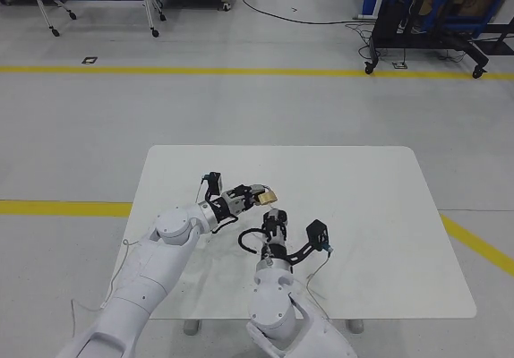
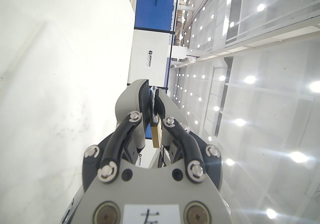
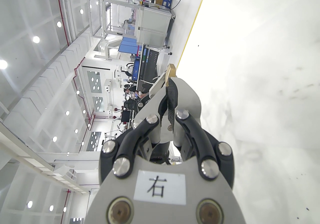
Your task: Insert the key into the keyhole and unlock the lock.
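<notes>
A blocky brass padlock (image 1: pixel 265 195) is held at mid-frame over the white table (image 1: pixel 373 233). Its long axis runs left to right, body toward the right. The left gripper (image 2: pixel 151 92) is clamped on its silver shackle (image 2: pixel 153 103). Just below, the right gripper (image 3: pixel 170 82) pinches a small brass key (image 3: pixel 171 71), which points up-frame toward the padlock.

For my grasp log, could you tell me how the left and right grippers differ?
The left gripper clamps the lock by its silver shackle; the right gripper pinches a small brass piece, apparently the key. Seen from above, the left gripper points sideways, the right gripper away from the robot. Both are shut.
</notes>
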Robot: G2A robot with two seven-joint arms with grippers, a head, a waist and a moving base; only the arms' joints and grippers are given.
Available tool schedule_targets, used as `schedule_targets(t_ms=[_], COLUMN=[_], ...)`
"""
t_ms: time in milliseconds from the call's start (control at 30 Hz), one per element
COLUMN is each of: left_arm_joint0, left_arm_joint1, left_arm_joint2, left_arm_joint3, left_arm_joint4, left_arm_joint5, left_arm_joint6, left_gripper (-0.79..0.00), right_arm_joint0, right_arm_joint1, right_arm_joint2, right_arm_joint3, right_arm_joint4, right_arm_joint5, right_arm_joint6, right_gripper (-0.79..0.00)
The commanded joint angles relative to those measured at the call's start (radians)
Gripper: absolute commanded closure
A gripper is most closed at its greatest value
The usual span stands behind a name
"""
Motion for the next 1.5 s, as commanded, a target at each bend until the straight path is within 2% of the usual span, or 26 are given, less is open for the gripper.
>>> schedule_targets(t_ms=[0,367,567,700,900,1033,1233,1367,1467], left_arm_joint0=[0.0,-0.001,0.0,0.005,0.029,0.05,0.05,0.08,0.107], left_arm_joint1=[0.0,-0.001,-0.001,0.002,0.012,0.02,0.02,0.02,0.023], left_arm_joint2=[0.0,0.001,-0.005,-0.018,-0.048,-0.056,-0.056,-0.073,-0.09], left_arm_joint3=[0.0,-0.001,0.001,-0.008,-0.035,-0.069,-0.069,-0.093,-0.139], left_arm_joint4=[0.0,0.011,0.005,0.004,-0.009,0.011,0.011,-0.031,-0.058], left_arm_joint5=[0.0,0.006,0.011,0.001,-0.001,0.019,0.019,0.03,0.047], left_arm_joint6=[-0.002,-0.012,-0.007,-0.006,-0.029,-0.061,-0.061,-0.013,0.005], left_gripper=[0.0,0.0,0.0,0.0,0.0,0.0,0.0,0.0,0.0], right_arm_joint0=[0.004,0.002,-0.017,-0.034,-0.173,-0.173,-0.173,-0.164,-0.149], right_arm_joint1=[-0.005,-0.031,-0.03,0.006,0.073,0.073,0.073,0.075,0.076], right_arm_joint2=[0.0,0.003,0.021,0.06,0.208,0.208,0.208,0.215,0.213], right_arm_joint3=[0.009,0.037,0.015,-0.034,-0.165,-0.165,-0.165,-0.154,-0.105], right_arm_joint4=[-0.001,-0.038,-0.088,-0.24,-0.426,-0.426,-0.426,-0.445,-0.523], right_arm_joint5=[0.005,0.004,-0.01,-0.05,-0.195,-0.195,-0.195,-0.21,-0.244], right_arm_joint6=[0.002,-0.022,0.02,0.242,0.506,0.506,0.506,0.519,0.47], right_gripper=[0.0,0.0,0.0,0.0,0.0,0.0,0.0,0.0,0.0])
